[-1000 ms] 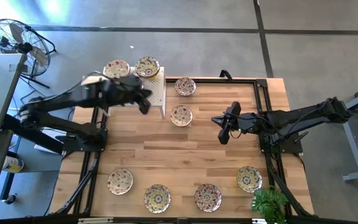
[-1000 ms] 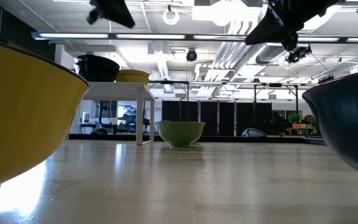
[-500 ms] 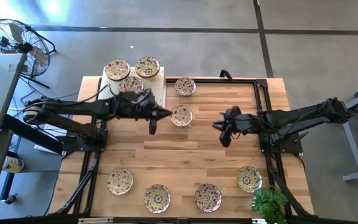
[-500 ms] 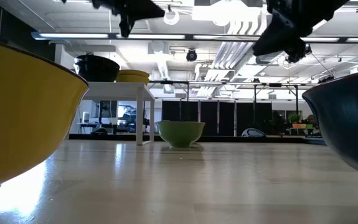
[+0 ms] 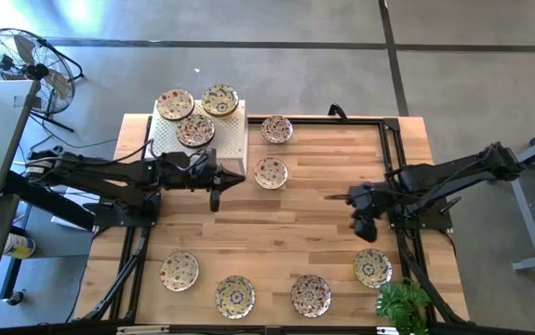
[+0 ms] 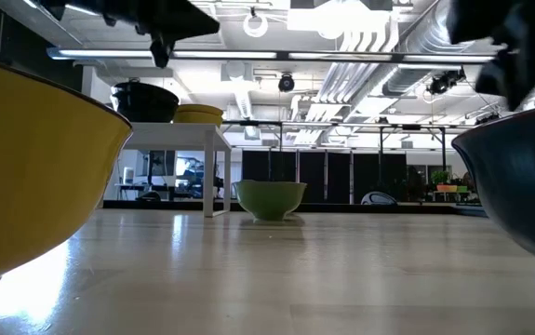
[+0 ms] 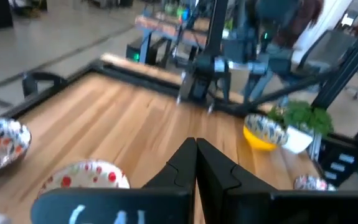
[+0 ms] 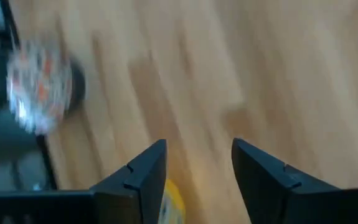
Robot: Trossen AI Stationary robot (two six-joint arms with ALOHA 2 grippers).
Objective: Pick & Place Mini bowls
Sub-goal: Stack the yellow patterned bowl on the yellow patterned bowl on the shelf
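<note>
Across table (image 5: 276, 223): cream floral mini bowls (image 5: 271, 172); left gripper (image 5: 215, 197) fingers closed, right gripper (image 5: 365, 226) fingers apart.

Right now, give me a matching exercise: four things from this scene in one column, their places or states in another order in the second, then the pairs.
Column one:
1. left gripper
2. right gripper
3. white stand
4. potted plant

Column two:
A. carries three mini bowls
B. at the table's near right corner
C. fingers open, above bare wood near a bowl at the right edge
D. fingers shut, beside the stand

Pairs: 1-D, 2-C, 3-A, 4-B
</note>
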